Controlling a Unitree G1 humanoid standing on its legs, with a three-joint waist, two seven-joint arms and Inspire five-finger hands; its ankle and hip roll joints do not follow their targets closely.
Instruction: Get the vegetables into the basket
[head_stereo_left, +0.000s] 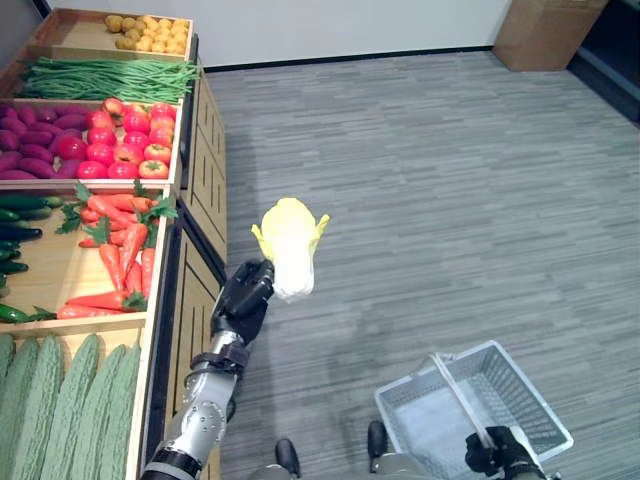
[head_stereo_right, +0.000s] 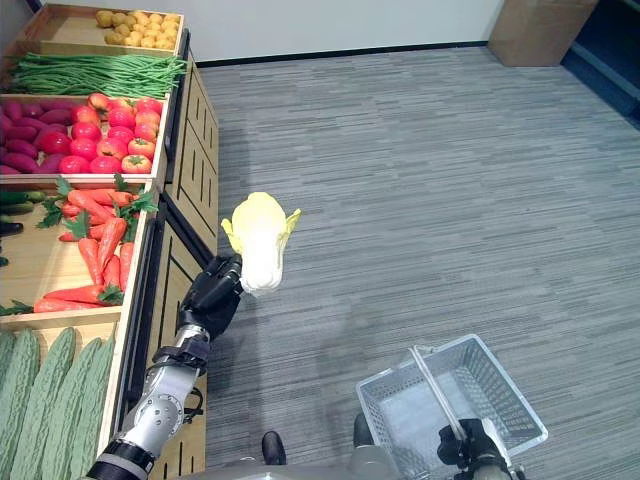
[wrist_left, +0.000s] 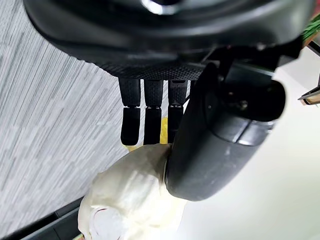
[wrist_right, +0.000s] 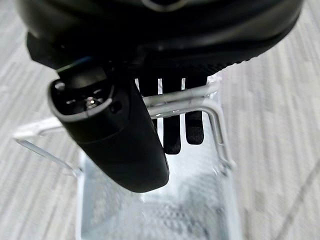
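A: Cabbage (head_stereo_left: 290, 250) location?
B: I see it in my left robot hand (head_stereo_left: 243, 297), fingers curled round its white base, above the floor beside the produce shelf (head_stereo_left: 195, 250).
A: Basket (head_stereo_left: 520, 390)?
B: My right robot hand (head_stereo_left: 500, 452) grips its handle (wrist_right: 185, 100).

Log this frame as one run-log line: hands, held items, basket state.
left hand: shut on napa cabbage, held over floor beside produce stand | right hand: shut on basket handle | basket: empty

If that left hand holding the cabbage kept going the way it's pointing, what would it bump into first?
Probably nothing soon: the left hand holds the cabbage pointing out over grey floor; depth is uncertain.
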